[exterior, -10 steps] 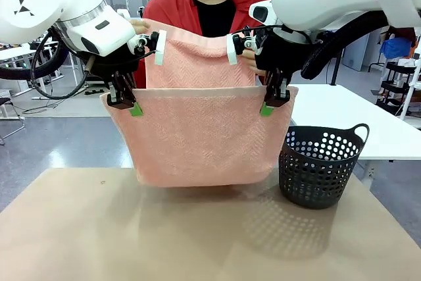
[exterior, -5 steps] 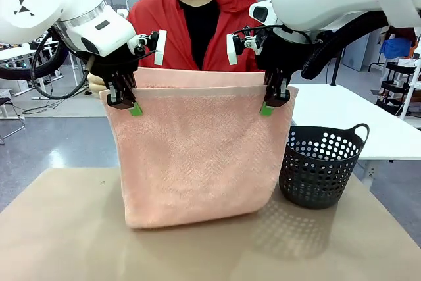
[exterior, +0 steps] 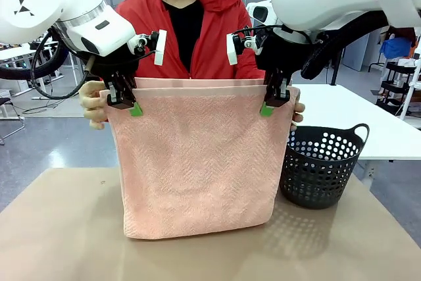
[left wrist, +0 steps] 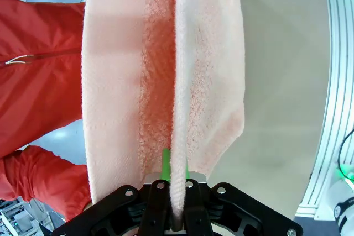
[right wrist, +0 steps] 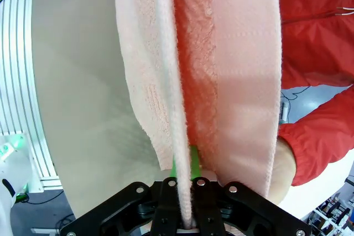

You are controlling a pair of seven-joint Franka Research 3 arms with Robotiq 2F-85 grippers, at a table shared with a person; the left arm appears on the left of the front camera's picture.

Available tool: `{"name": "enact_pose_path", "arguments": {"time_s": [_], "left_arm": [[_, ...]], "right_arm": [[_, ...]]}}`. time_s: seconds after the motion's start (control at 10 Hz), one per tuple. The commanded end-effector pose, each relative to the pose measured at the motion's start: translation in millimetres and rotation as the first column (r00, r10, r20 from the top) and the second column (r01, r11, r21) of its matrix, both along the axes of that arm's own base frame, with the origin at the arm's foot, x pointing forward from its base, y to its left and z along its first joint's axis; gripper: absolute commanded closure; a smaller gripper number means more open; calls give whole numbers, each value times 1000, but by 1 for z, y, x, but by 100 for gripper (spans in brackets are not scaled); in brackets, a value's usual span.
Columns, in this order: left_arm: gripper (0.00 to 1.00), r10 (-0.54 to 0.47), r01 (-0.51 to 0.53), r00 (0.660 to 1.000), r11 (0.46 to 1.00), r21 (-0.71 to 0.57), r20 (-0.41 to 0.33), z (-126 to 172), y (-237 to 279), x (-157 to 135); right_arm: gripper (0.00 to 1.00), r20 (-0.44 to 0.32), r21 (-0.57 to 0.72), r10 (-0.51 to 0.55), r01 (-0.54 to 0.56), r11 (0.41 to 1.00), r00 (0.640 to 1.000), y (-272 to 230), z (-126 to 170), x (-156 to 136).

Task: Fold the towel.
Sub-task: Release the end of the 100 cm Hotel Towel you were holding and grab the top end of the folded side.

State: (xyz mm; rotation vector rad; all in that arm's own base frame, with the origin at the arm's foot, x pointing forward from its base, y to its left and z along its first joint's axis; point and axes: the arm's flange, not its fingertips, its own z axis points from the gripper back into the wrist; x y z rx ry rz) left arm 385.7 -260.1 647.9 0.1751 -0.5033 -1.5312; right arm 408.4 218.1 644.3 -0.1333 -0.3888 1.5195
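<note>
- Front view: my left claw [exterior: 134, 108] and right claw [exterior: 266, 108] each clench a top corner of the rectangular salmon-pink terry-cloth towel [exterior: 197, 162], which hangs doubled between them.
- A person's hands [exterior: 92, 104] hold the rear layer behind my claws.
- The round dark grey perforated plastic basket [exterior: 322, 169] stands just beside the towel's right edge.

basket [exterior: 322, 166]: dark, perforated, was set upright near the table's [exterior: 66, 228] right edge | red jacket [exterior: 220, 27]: was seen beyond the far edge

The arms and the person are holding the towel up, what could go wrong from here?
The left gripper and right gripper pinch the towel only at its top corners; a tug from the person's hands could slip it out. Its hanging side is close to the basket and may snag it when laid down.
</note>
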Motion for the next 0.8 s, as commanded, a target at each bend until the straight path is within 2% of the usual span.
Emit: {"name": "enact_pose_path", "arguments": {"time_s": [0.0,0.7], "left_arm": [[100,0,0,1000,1000,0,3,1,1,0],[100,0,0,1000,1000,0,3,1,1,0]], "right_arm": [[100,3,-3,1,-1,1000,1000,0,2,-1],[100,3,-3,1,-1,1000,1000,0,2,-1]]}}
